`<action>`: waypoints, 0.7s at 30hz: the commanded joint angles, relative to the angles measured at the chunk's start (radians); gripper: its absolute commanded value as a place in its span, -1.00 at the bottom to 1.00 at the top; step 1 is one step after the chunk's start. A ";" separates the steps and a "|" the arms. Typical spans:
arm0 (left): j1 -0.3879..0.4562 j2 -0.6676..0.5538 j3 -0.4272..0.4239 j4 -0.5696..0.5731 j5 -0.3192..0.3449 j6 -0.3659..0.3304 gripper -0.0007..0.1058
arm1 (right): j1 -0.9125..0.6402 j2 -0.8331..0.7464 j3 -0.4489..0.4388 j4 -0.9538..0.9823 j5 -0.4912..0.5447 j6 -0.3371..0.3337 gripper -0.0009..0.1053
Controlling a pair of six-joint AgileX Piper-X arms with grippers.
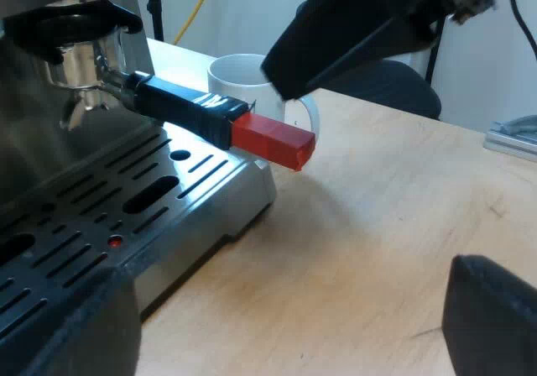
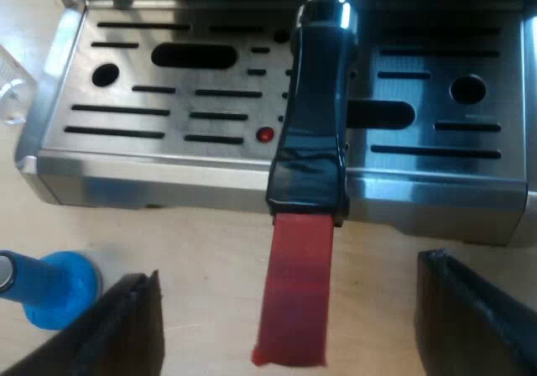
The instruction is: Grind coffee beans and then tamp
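At machine [image 2: 168, 99] front, R end effector [image 2: 289, 267] apart above holder [image 2: 315, 124] handle; L end effector [image 1: 289, 275] apart too.

Brushed metal on the drip tray [image 2: 210, 154]. Glossy black along the handle [image 2: 315, 99], matt on its red end [image 2: 294, 300]. Pale, matt wooden table [image 1: 377, 250].

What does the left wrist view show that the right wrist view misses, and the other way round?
Left wrist view adds: a white mug beyond the handle, and the left gripper, open above the table.
Right wrist view adds: a blue tamper on the table.
Both share: the machine's slotted tray, the handle with its red end, the table, and the right gripper, open, its fingers to either side of the red end and clear of it.
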 commanded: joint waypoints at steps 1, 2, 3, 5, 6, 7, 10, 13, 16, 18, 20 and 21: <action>-0.005 -0.003 -0.008 -0.019 -0.014 0.004 0.65 | -0.003 0.036 -0.042 0.026 -0.021 -0.020 0.23; -0.005 0.010 -0.008 -0.022 -0.014 0.013 0.65 | -0.003 0.055 -0.057 0.043 -0.029 -0.020 0.23; -0.005 0.019 -0.008 -0.029 -0.014 0.015 0.65 | -0.003 0.063 -0.065 0.053 -0.031 -0.020 0.23; -0.005 0.052 -0.008 -0.064 -0.014 0.020 0.65 | -0.003 0.090 -0.091 0.081 -0.034 -0.020 0.23; -0.005 0.060 -0.008 -0.074 -0.014 0.020 0.65 | -0.003 0.100 -0.103 0.096 -0.035 -0.020 0.23; -0.005 0.096 -0.008 -0.118 -0.014 0.019 0.65 | -0.007 0.115 -0.115 0.107 -0.050 -0.020 0.23; -0.005 0.147 -0.008 -0.154 0.001 0.019 0.65 | -0.040 0.121 -0.118 0.110 -0.113 0.000 0.23; -0.005 0.173 -0.008 -0.154 0.014 0.019 0.65 | -0.087 0.121 -0.118 0.110 -0.165 0.002 0.23; -0.005 0.180 -0.008 -0.154 0.019 0.019 0.65 | -0.110 0.121 -0.118 0.110 -0.195 0.002 0.20; -0.005 0.180 -0.008 -0.154 0.019 0.019 0.65 | -0.119 0.124 -0.118 0.110 -0.198 -0.009 0.16; -0.005 0.180 -0.008 -0.154 0.019 0.019 0.65 | -0.119 0.135 -0.118 0.110 -0.198 -0.021 0.15; -0.005 0.180 -0.008 -0.154 0.019 0.019 0.65 | -0.119 0.143 -0.118 0.110 -0.202 -0.023 0.15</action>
